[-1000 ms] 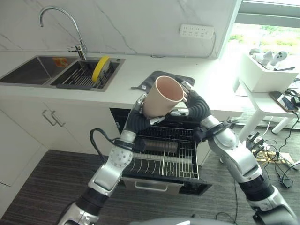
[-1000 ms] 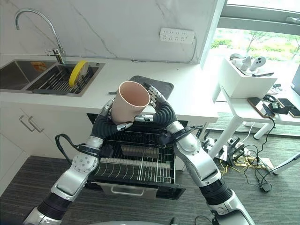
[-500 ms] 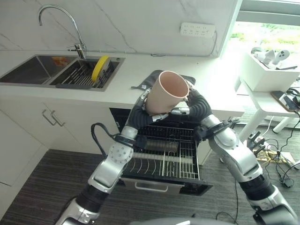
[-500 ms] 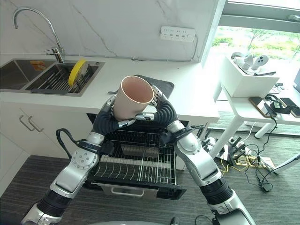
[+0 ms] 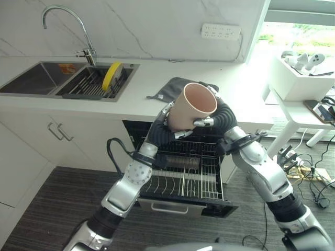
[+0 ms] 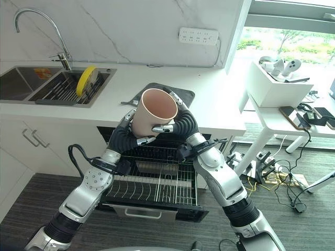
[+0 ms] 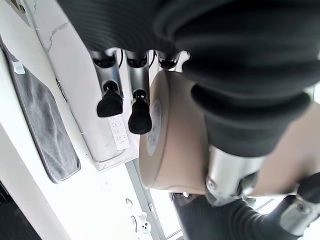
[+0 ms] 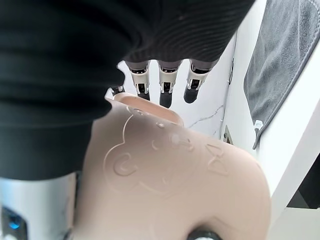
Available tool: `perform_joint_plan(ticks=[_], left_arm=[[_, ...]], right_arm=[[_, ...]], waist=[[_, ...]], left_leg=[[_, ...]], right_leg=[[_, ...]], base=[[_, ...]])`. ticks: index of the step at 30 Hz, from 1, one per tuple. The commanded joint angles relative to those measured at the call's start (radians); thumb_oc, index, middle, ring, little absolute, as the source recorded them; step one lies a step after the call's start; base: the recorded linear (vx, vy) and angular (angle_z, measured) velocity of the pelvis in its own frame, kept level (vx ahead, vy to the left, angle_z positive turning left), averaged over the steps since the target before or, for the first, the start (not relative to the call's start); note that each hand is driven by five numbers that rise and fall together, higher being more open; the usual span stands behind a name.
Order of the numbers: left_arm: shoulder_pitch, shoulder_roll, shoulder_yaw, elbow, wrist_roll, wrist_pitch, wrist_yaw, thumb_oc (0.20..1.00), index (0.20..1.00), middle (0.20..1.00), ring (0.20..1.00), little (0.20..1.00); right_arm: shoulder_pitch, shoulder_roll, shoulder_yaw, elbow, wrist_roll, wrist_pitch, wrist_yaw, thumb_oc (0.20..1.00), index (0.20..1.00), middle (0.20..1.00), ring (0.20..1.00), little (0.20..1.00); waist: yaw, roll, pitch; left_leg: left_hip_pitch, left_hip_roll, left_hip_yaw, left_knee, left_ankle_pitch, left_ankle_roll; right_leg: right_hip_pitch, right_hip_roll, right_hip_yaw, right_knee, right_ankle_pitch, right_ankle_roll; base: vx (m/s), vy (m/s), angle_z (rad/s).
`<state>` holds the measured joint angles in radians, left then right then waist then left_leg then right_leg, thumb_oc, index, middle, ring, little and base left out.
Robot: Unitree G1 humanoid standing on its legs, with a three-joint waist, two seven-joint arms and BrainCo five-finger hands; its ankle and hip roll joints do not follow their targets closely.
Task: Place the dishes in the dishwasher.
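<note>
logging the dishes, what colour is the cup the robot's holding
Pale pinkish beige, inside and out. The cup shows best in the left eye view, held between both hands above the open dishwasher rack.

Open dishwasher rack (image 5: 183, 178): upright wire tines across it, bare slots at 6 o'clock of held cup (image 5: 192, 106); counter edge (image 5: 104, 110) overhanging at 12.
</note>
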<state>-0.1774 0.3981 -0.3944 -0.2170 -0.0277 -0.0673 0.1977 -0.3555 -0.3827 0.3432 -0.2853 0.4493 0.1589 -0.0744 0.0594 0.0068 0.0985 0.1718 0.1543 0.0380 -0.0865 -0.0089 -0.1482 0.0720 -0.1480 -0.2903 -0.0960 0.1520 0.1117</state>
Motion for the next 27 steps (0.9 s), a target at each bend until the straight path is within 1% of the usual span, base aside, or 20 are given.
perform_joint_plan(ticks=[1,3,4,5,6,8,12,13,16,22,26,27], left_arm=[[-0.140,0.036,-0.034,-0.006,0.020,-0.051,-0.017,0.200,0.200,0.200,0.200,0.200],[-0.142,0.036,-0.045,-0.003,0.042,-0.068,-0.036,0.200,0.200,0.200,0.200,0.200],[-0.143,0.036,-0.050,-0.002,0.049,-0.072,-0.037,0.200,0.200,0.200,0.200,0.200],[-0.146,0.039,-0.058,0.004,0.057,-0.080,-0.039,0.200,0.200,0.200,0.200,0.200],[-0.152,0.038,-0.065,0.006,0.062,-0.082,-0.043,0.200,0.200,0.200,0.200,0.200],[-0.158,0.040,-0.070,0.003,0.060,-0.076,-0.046,0.200,0.200,0.200,0.200,0.200],[-0.164,0.039,-0.079,0.007,0.061,-0.078,-0.055,0.200,0.200,0.200,0.200,0.200],[-0.163,0.036,-0.085,0.014,0.067,-0.086,-0.052,0.200,0.200,0.200,0.200,0.200],[-0.162,0.037,-0.086,0.015,0.068,-0.085,-0.053,0.200,0.200,0.200,0.200,0.200],[-0.154,0.037,-0.087,0.023,0.059,-0.095,-0.060,0.200,0.200,0.200,0.200,0.200],[-0.140,0.034,-0.084,0.028,0.025,-0.083,-0.070,0.200,0.200,0.200,0.200,0.200],[-0.136,0.033,-0.082,0.028,0.017,-0.080,-0.080,0.200,0.200,0.200,0.200,0.200]], right_arm=[[-0.141,-0.005,-0.032,-0.077,-0.044,-0.052,0.029,1.000,1.000,1.000,1.000,1.000],[-0.144,-0.014,-0.028,-0.079,-0.063,-0.046,0.047,1.000,1.000,1.000,1.000,1.000],[-0.146,-0.015,-0.026,-0.078,-0.065,-0.045,0.049,0.442,0.442,0.442,0.442,0.442],[-0.155,-0.016,-0.022,-0.074,-0.041,-0.057,0.072,0.200,0.200,0.200,0.200,0.200],[-0.163,-0.020,-0.010,-0.078,-0.094,-0.057,0.112,0.200,0.200,0.200,0.200,0.200],[-0.177,-0.032,-0.002,-0.086,-0.107,-0.045,0.116,0.200,0.200,0.200,0.200,0.200],[-0.193,-0.035,-0.008,-0.079,-0.141,-0.064,0.076,0.200,0.200,0.200,0.200,0.200],[-0.194,-0.030,-0.014,-0.077,-0.173,-0.085,0.069,0.200,0.200,0.200,0.200,0.200],[-0.189,-0.035,-0.017,-0.086,-0.214,-0.095,0.071,0.200,0.200,0.200,0.200,0.200],[-0.179,-0.037,-0.016,-0.090,-0.245,-0.133,0.053,0.200,0.200,0.200,0.200,0.200],[-0.167,-0.033,-0.020,-0.082,-0.260,-0.161,0.031,0.200,0.200,0.200,0.200,0.200],[-0.161,-0.031,-0.022,-0.082,-0.260,-0.162,0.022,0.200,0.200,0.200,0.200,0.200]], waist=[[0.011,-0.021,0.005],[0.012,-0.023,0.005],[0.011,-0.024,0.004],[0.010,-0.024,0.004],[0.009,-0.024,0.001],[0.009,-0.025,0.000],[0.009,-0.027,0.000],[0.007,-0.026,0.001],[0.004,-0.025,0.000],[0.000,-0.022,0.002],[0.000,-0.020,0.004],[0.000,-0.020,0.003]], left_leg=[[-0.012,-0.010,0.053,-0.001,-0.082,0.071],[-0.013,-0.011,0.053,-0.001,-0.082,0.072],[-0.014,-0.011,0.053,-0.001,-0.083,0.073],[-0.011,-0.012,0.054,-0.001,-0.085,0.073],[-0.008,-0.012,0.054,-0.001,-0.093,0.072],[-0.008,-0.013,0.053,-0.001,-0.093,0.072],[-0.013,-0.015,0.053,-0.001,-0.086,0.074],[-0.012,-0.016,0.054,-0.001,-0.087,0.076],[-0.010,-0.017,0.055,-0.001,-0.089,0.077],[-0.005,-0.017,0.061,-0.001,-0.092,0.078],[0.000,-0.016,0.063,-0.001,-0.093,0.078],[0.004,-0.015,0.064,-0.001,-0.102,0.077]], right_leg=[[0.117,-0.039,0.013,0.009,-0.205,0.051],[0.115,-0.039,0.013,0.009,-0.203,0.051],[0.115,-0.038,0.014,0.009,-0.203,0.051],[0.116,-0.038,0.015,0.009,-0.204,0.052],[0.118,-0.037,0.018,0.009,-0.210,0.055],[0.118,-0.037,0.019,0.009,-0.210,0.055],[0.112,-0.038,0.019,0.009,-0.202,0.053],[0.111,-0.038,0.022,0.009,-0.202,0.053],[0.111,-0.039,0.025,0.009,-0.202,0.054],[0.112,-0.041,0.027,0.009,-0.200,0.056],[0.115,-0.040,0.028,0.009,-0.201,0.056],[0.119,-0.040,0.028,0.009,-0.208,0.058]], base=[[0.00,0.000,0.00],[0.00,0.000,0.00],[0.00,0.000,0.00],[0.00,0.000,0.00],[0.00,0.000,0.00],[0.00,0.000,0.00],[-0.03,-0.005,0.00],[-0.03,-0.005,0.00],[-0.01,-0.001,0.00],[-0.01,-0.006,0.00],[0.00,0.000,0.00],[0.00,0.000,0.00]])
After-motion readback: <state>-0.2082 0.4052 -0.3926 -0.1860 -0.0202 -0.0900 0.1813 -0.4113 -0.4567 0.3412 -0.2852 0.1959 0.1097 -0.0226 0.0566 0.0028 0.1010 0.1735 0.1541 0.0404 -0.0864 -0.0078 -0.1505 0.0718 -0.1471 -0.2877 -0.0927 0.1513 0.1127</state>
